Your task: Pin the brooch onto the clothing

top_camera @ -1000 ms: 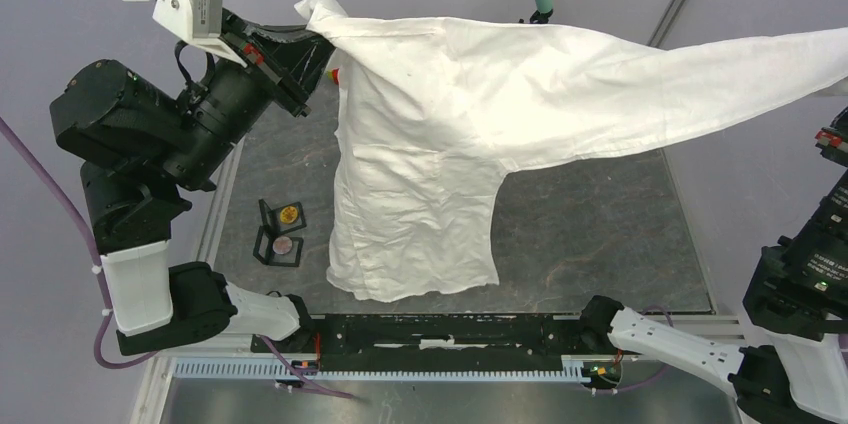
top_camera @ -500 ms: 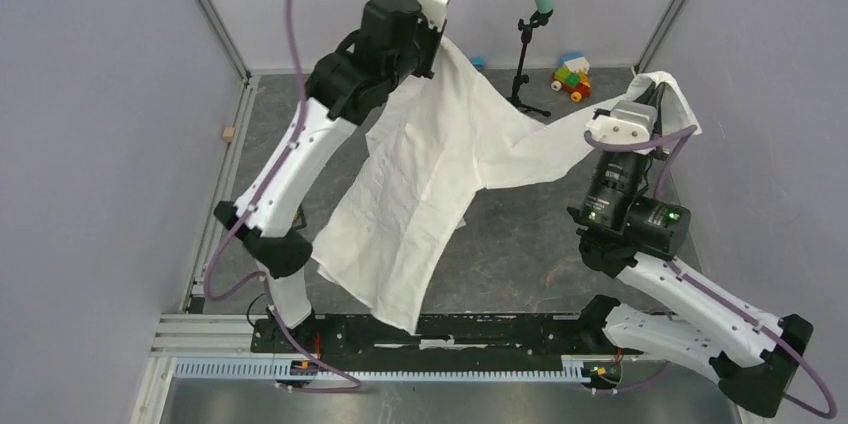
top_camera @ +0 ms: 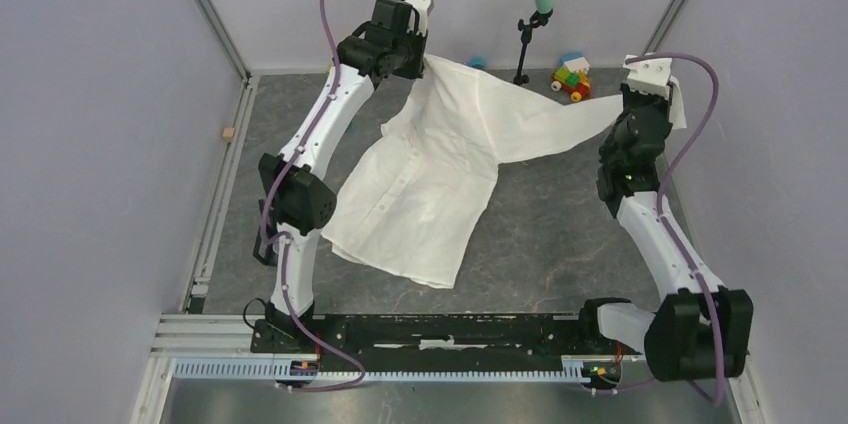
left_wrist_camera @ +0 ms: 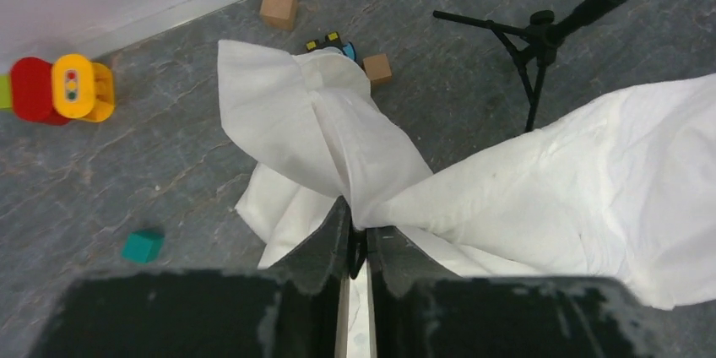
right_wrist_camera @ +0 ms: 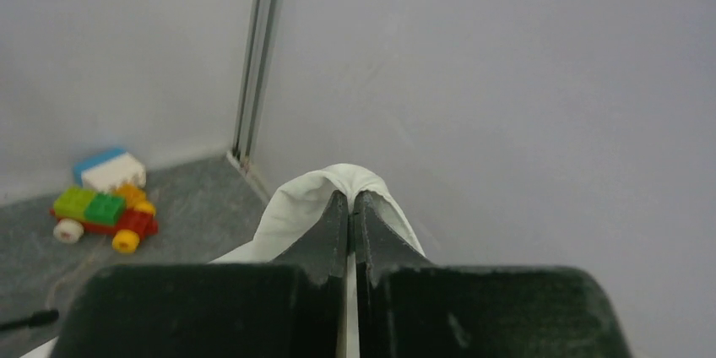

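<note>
— Shirt [top_camera: 430, 174] first: what do the fingers have?

— The left gripper [left_wrist_camera: 359, 235] has its 2 black fingers pressed together on a pinch of white cloth. In the left wrist view, a flap with a seam stands up just beyond the tips. The right gripper [right_wrist_camera: 350, 206] is clamped the same way, and a rounded fold of fabric bulges over its tips.

— Where does the shirt lie from there?

— From above, the left pinch is held up at the far side, left of centre. The body hangs from it and spreads toward the near side on the grey mat [top_camera: 560, 234], its button strip facing up. 1 sleeve stretches right to the other pinch, raised at the far right beside the wall.

— Anything round it?

— A black stand [top_camera: 522, 54] carrying a green cylinder is at the far edge, just behind the sleeve. A block toy car [top_camera: 572, 76] sits between the stand and the right gripper. The left wrist view shows a wooden cube [left_wrist_camera: 278, 8], a red and yellow toy [left_wrist_camera: 59, 88] and a teal cube [left_wrist_camera: 142, 245] on the mat, all apart from the cloth. 1 small wooden block [top_camera: 228, 133] lies at the mat's left edge.
</note>
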Robot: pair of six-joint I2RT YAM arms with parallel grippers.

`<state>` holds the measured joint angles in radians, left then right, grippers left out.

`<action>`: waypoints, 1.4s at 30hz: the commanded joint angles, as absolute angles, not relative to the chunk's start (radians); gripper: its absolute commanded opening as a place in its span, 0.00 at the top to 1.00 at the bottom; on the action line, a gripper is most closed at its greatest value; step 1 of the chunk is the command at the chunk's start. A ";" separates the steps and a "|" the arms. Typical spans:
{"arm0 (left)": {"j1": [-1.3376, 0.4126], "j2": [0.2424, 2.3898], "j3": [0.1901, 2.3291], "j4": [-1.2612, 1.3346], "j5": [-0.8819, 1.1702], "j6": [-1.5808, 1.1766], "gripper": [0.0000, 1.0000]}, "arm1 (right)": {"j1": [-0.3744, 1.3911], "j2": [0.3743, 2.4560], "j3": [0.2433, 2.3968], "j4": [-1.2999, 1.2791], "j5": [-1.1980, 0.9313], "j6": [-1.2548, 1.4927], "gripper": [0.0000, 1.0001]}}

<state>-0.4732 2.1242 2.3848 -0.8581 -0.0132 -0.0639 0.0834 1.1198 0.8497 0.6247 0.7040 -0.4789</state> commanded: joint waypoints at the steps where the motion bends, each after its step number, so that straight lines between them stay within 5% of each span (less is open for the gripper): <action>1: -0.455 2.247 2.457 -0.704 0.078 -0.113 0.66 | -0.028 1.239 0.889 0.484 0.543 -0.187 0.94; 3: -0.453 2.291 2.493 -0.651 0.103 -0.112 0.17 | -0.078 1.296 0.928 0.407 0.473 -0.105 0.75; 4: -0.454 2.302 2.502 -0.639 0.121 -0.117 0.01 | -0.096 1.310 0.957 0.356 0.431 -0.070 0.62; 7: -0.457 2.269 2.486 -0.634 0.155 -0.138 0.00 | -0.113 1.299 1.000 0.241 0.364 -0.035 0.24; 10: -0.470 2.134 2.300 -0.584 0.160 -0.160 0.00 | -0.113 1.255 1.012 0.142 0.302 -0.027 0.02; 17: -0.585 1.728 1.544 -0.329 0.197 -0.311 0.00 | -0.112 1.104 0.851 0.019 -0.041 0.111 0.02; 23: -0.857 1.512 1.154 -0.258 0.048 -0.421 0.00 | -0.016 1.018 0.663 -0.031 -0.262 0.170 0.02; 29: -1.184 1.422 0.969 -0.251 -0.284 -0.545 0.04 | 0.171 0.905 0.523 -0.059 -0.180 0.209 0.02; 34: -1.288 1.419 0.896 -0.277 -0.435 -0.606 0.11 | 0.235 0.802 0.409 -0.033 -0.145 0.285 0.07; 38: -1.311 1.466 0.885 -0.273 -0.472 -0.593 0.35 | 0.253 0.778 0.356 -0.015 -0.149 0.323 0.09; 42: -1.320 1.533 0.912 -0.267 -0.431 -0.597 0.42 | 0.267 0.781 0.342 -0.022 -0.149 0.322 0.10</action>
